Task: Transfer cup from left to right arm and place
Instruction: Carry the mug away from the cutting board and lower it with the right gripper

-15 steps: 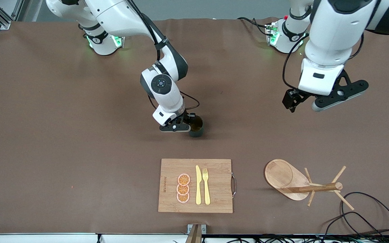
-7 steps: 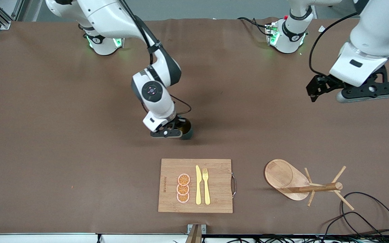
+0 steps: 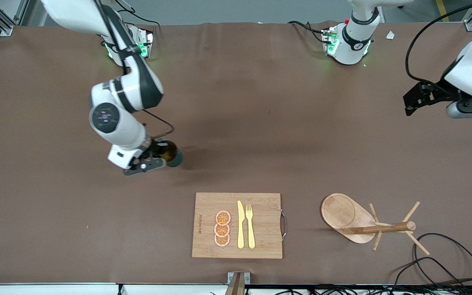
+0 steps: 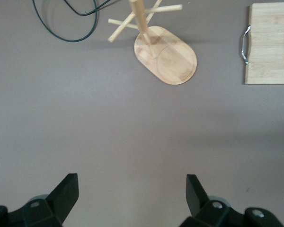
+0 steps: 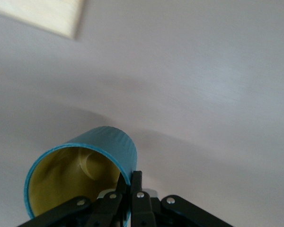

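the right gripper [image 3: 154,160] pinched the cup [image 3: 172,154] by its rim, ready to place it, while the left gripper [image 4: 132,196] hung wide open and empty over the table's [image 3: 260,114] left-arm edge.

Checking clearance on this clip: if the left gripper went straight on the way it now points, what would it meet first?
Probably only bare tabletop. The open left gripper points down at it, and the peg rack lies off that line, though depth is hard to judge.

Left pincer [image 4: 132,196] gapes over bare table [image 4: 109,137]; peg rack [image 4: 163,52] near cutting board [image 4: 270,47].
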Motion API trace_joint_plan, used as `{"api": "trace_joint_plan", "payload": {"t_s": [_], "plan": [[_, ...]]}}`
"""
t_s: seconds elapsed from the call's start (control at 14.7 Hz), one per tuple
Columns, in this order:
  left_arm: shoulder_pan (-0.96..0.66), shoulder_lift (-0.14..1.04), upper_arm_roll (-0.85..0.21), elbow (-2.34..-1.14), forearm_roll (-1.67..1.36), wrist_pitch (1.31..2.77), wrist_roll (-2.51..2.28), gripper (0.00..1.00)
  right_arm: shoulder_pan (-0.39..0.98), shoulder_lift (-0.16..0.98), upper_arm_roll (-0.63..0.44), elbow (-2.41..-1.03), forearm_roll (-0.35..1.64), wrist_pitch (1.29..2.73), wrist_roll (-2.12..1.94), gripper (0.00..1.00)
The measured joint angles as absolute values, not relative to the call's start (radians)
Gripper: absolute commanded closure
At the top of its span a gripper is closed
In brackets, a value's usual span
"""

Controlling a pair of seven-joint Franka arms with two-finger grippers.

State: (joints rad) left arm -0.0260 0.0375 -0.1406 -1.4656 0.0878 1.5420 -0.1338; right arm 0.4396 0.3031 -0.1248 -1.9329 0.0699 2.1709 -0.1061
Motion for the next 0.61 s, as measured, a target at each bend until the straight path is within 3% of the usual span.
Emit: {"api": "trace_joint_plan", "payload": {"t_s": [0.27,0.61], "plan": [[-0.015,0.004,-0.14,-1.514,0.048,1.542,-0.11,0.0,0.293,0.245,-0.125,-2.024,0.049,2.182,-0.526,1.0],[-0.015,-0.076,-0.14,-1.606,0.041,1.538,-0.083,0.0,0.091,0.237,-0.125,-2.034,0.045,2.186,-1.04,1.0]]}}
